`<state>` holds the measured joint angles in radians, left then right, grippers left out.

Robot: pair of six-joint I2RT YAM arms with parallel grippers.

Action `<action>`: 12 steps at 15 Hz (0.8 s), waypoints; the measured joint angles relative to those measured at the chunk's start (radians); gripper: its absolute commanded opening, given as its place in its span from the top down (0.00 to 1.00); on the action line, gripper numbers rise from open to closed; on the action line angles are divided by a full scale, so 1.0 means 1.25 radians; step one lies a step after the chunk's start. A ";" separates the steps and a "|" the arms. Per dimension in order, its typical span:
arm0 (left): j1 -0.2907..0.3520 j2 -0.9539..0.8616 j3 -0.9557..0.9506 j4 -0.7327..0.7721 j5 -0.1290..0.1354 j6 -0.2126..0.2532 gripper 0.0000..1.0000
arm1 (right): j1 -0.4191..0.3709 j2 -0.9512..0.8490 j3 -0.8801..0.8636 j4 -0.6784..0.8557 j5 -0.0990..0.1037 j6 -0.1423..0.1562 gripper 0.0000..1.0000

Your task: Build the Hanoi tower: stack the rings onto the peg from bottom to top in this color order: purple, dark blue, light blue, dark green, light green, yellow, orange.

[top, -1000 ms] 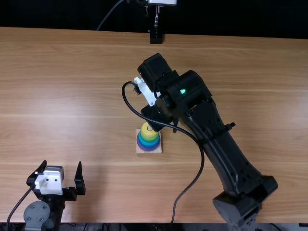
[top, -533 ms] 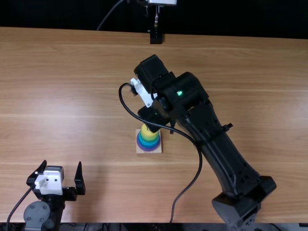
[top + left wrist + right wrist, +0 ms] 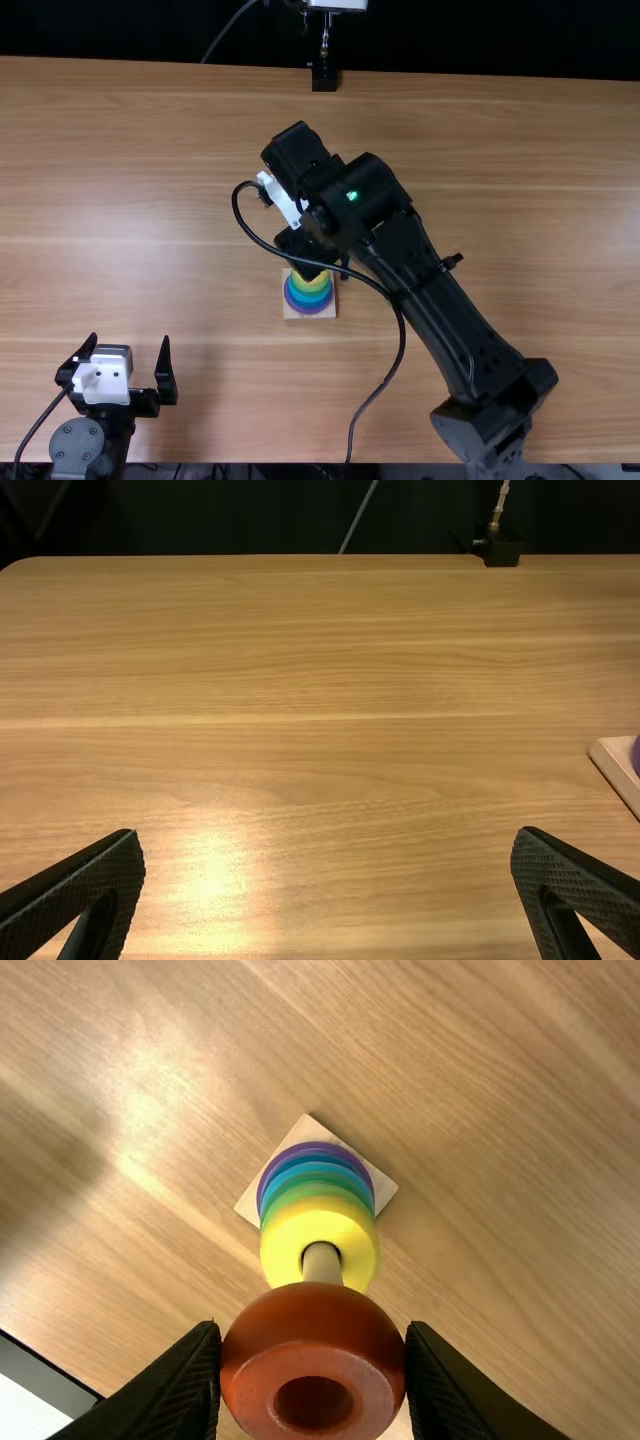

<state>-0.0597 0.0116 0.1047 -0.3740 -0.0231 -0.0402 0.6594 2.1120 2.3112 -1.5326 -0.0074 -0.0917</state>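
Observation:
In the top view my left gripper [image 3: 129, 343] stands open at the near left, well away from the stack; the left wrist view has the same gripper [image 3: 328, 842] with bare table between its fingers. My right gripper [image 3: 308, 252] is over the far side of the stack. In the right wrist view that gripper [image 3: 313, 1345] is shut on the orange ring [image 3: 313, 1322]. The ring is in front of the peg [image 3: 322, 1264] and hides its tip; whether they touch I cannot tell. Purple, dark blue, light blue, dark green, light green and yellow [image 3: 318, 1222] rings circle the peg.
The square wooden base [image 3: 309, 313] rests on the table [image 3: 180, 230] near its middle. My right arm and its loose cable stretch from the near right edge to the stack. A black stand [image 3: 324, 78] is at the table's far edge.
In the top view the right arm has shifted left and slightly toward the near edge, its gripper now covering more of the yellow ring. My left arm has kept still.

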 measured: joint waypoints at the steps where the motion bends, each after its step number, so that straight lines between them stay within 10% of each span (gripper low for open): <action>1: 0.000 0.000 0.000 0.000 0.000 0.000 0.00 | 0.000 0.006 0.000 0.000 0.000 0.001 1.00; 5: 0.000 0.000 0.000 0.000 0.000 0.000 0.00 | 0.000 0.015 0.000 0.000 0.001 0.000 0.88; 6: 0.000 0.000 0.000 0.000 0.000 0.000 0.00 | 0.000 0.017 0.000 0.000 0.001 0.001 0.29; 7: 0.000 0.000 0.000 0.000 0.000 0.000 0.00 | 0.000 0.022 0.000 -0.002 0.001 0.001 0.00; 12: 0.000 0.000 0.000 0.000 0.000 0.000 0.00 | 0.000 0.029 0.000 0.027 0.026 0.000 0.00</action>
<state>-0.0601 0.0120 0.1047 -0.3740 -0.0227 -0.0406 0.6590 2.1487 2.3112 -1.4982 0.0250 -0.0917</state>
